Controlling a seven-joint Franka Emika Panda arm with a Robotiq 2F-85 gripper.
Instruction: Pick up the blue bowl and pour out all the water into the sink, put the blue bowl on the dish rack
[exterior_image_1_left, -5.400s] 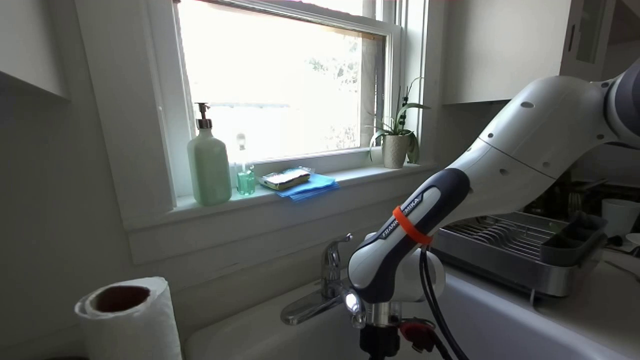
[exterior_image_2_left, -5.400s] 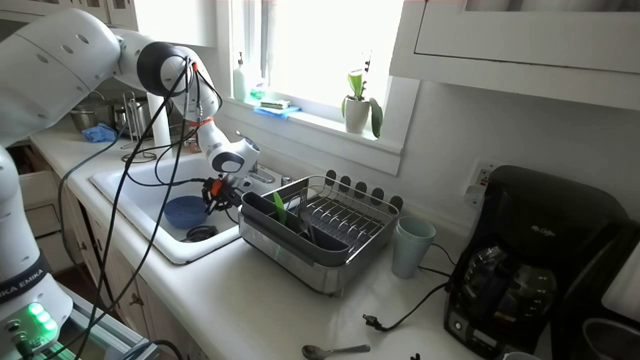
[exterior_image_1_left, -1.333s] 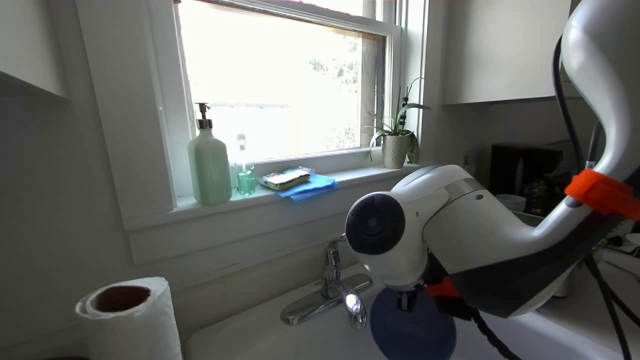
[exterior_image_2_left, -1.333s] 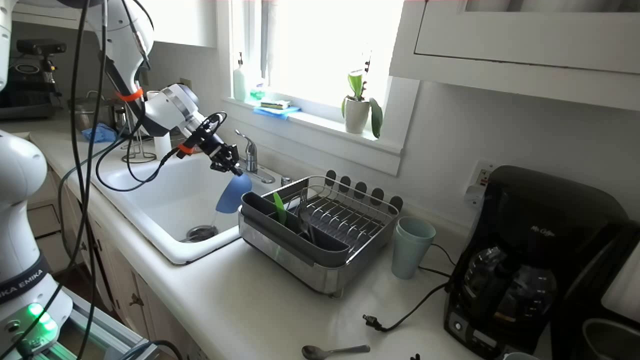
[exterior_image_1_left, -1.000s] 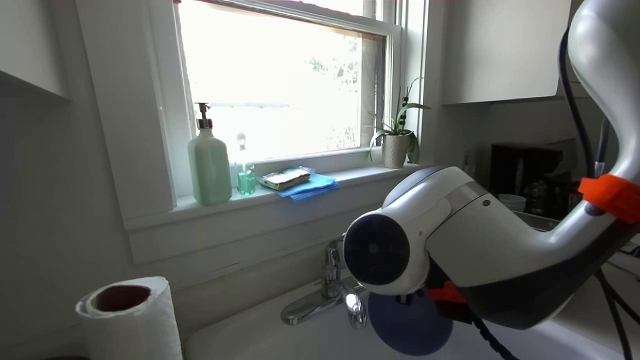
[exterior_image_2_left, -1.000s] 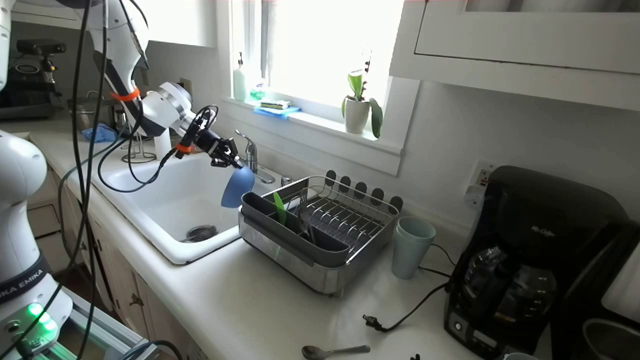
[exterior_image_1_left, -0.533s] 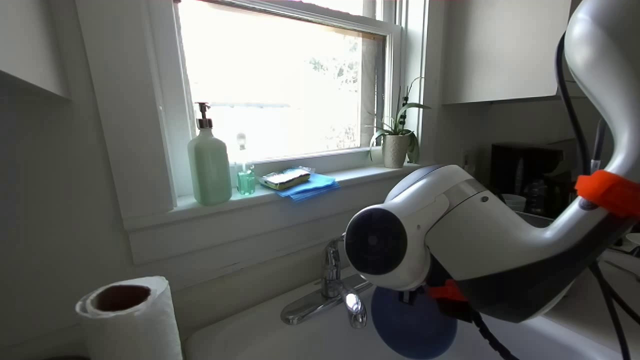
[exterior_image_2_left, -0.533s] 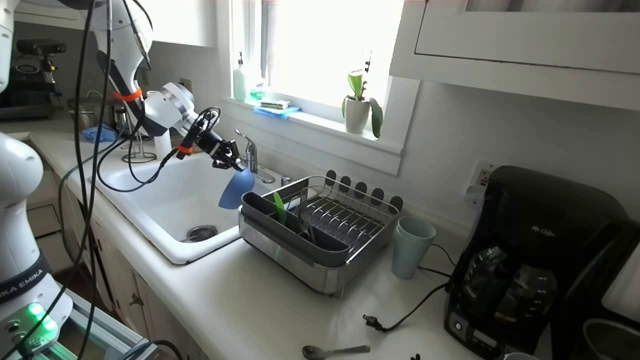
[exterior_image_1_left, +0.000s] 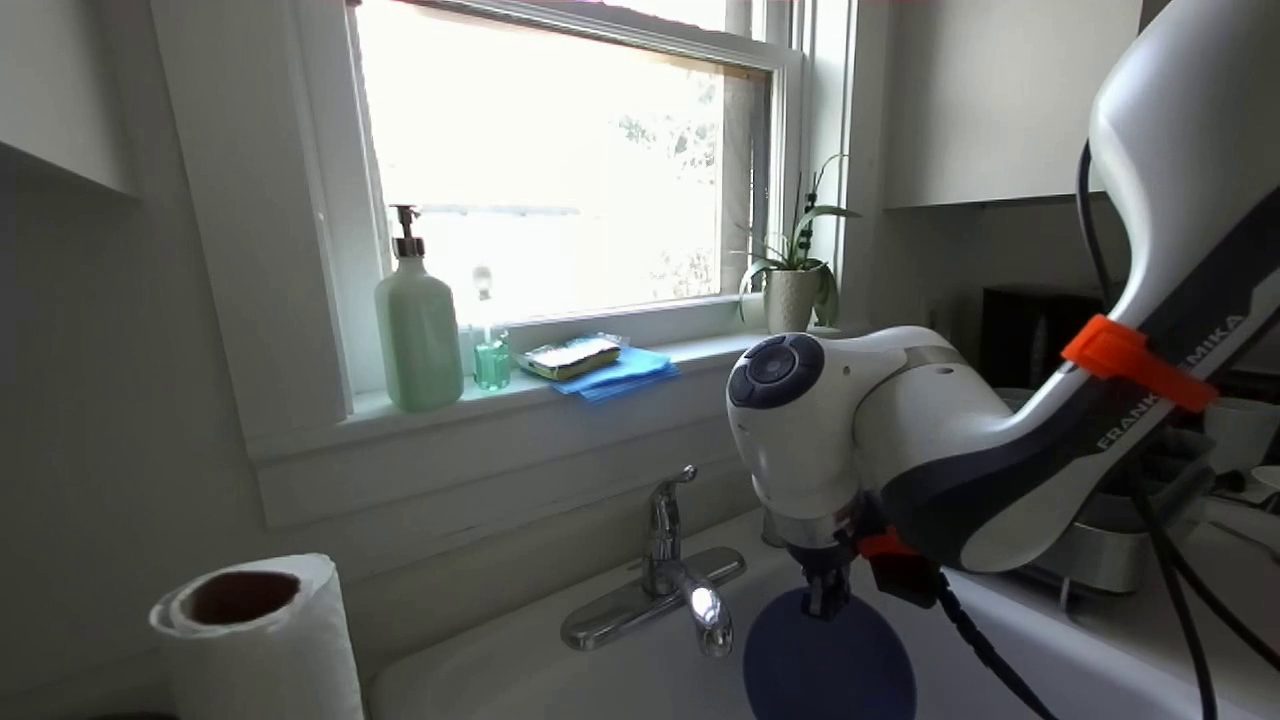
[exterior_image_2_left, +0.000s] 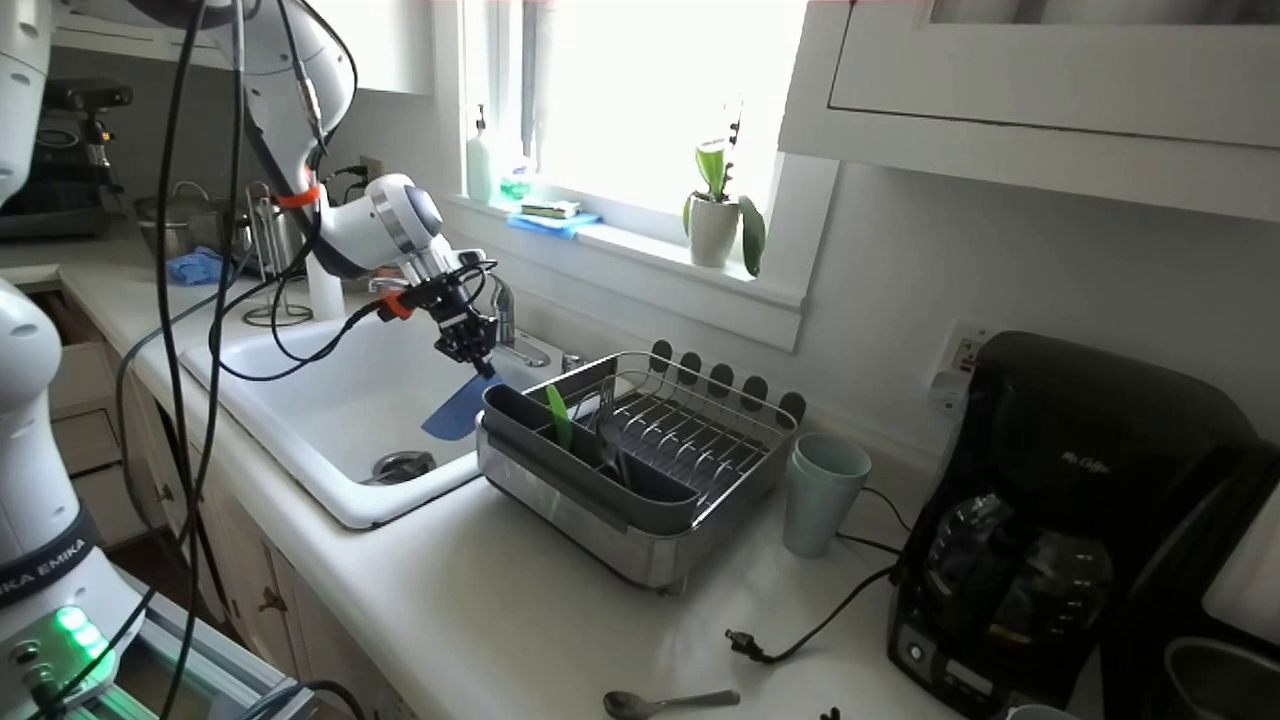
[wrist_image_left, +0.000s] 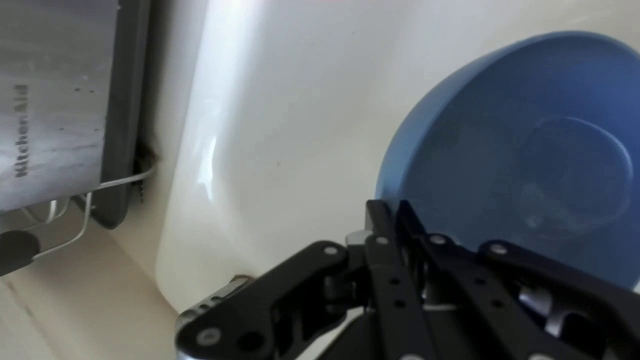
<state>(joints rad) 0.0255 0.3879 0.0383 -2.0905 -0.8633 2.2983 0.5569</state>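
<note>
Kitchen sink (exterior_image_2_left: 345, 415) underneath; hand (wrist_image_left: 392, 210) pinching blue bowl (wrist_image_left: 500, 160) by rim (bowl tilted).

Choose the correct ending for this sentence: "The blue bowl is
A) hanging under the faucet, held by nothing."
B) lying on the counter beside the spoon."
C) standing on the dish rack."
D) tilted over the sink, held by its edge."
D, because the wrist view shows the pincer closed on the edge of the blue bowl, and an exterior view shows it tilted over the sink.
</note>
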